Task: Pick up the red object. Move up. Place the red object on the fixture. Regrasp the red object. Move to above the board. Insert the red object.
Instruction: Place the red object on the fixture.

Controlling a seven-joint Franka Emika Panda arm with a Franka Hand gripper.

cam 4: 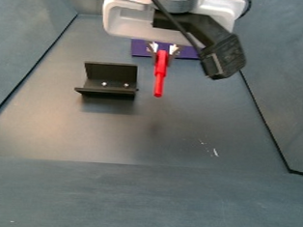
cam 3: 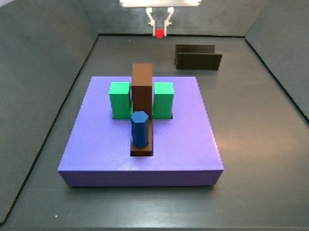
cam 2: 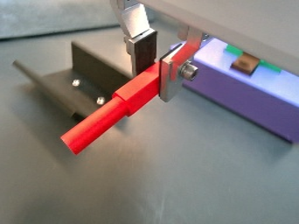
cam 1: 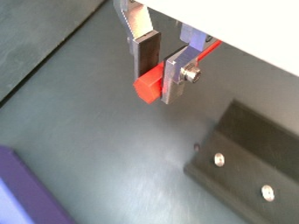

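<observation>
Wrist view: gripper (cam 2: pixel 160 58) fingers (cam 2: pixel 142 50) clamp red object (cam 2: pixel 107 115), airborne.

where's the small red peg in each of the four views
Wrist view: the small thin bright-red peg sits end-on between the end effector fingers.
Wrist view: peg seen lengthwise, held at one end.
Side view: peg at top centre, tiny, under the end effector.
Side view: peg points toward the camera, upper centre.
Shared landmark: the dark L-shaped fixture, visible in all four.
</observation>
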